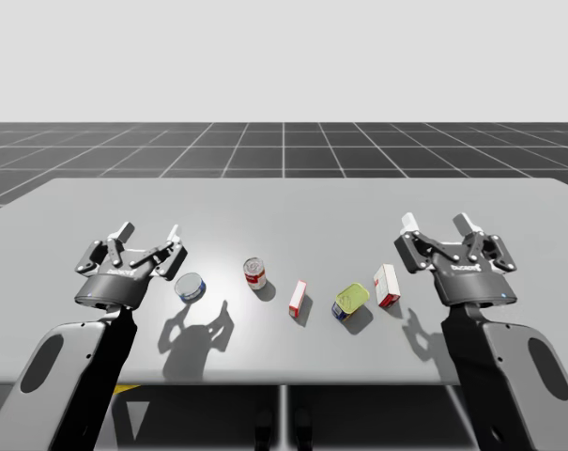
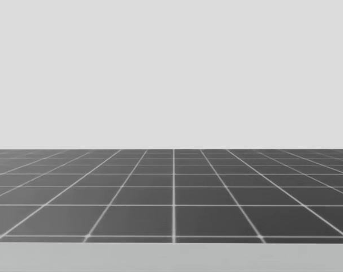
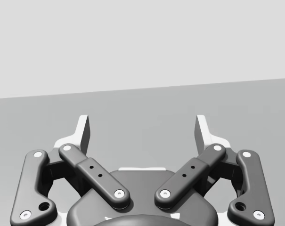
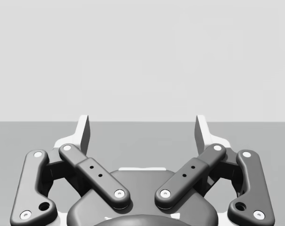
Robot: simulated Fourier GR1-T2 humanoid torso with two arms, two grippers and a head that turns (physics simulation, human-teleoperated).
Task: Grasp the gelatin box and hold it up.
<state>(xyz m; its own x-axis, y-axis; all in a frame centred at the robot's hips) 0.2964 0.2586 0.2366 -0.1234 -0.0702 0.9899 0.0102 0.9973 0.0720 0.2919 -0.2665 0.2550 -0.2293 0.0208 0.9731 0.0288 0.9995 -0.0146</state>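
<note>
Red-and-white is the risk: two boxes wear it and either could be the gelatin one. The right box (image 1: pixel 387 285) lies on the table (image 1: pixel 509 202), low and just inward of the fingers of the right gripper (image 1: pixel 437 223). The middle box (image 1: pixel 298 298) is well apart from both sets of fingers. I cannot tell which is meant, and a wrong pick fails the task. The green can (image 1: pixel 351 301) lies near the right box, so a spread finger could knock it. Both the right and left gripper (image 1: pixel 150 231) have fingers spread, pinching nothing. Count: two boxes; three cans, green, red can (image 1: pixel 254 272) and blue can (image 1: pixel 191 287); two grippers.
</note>
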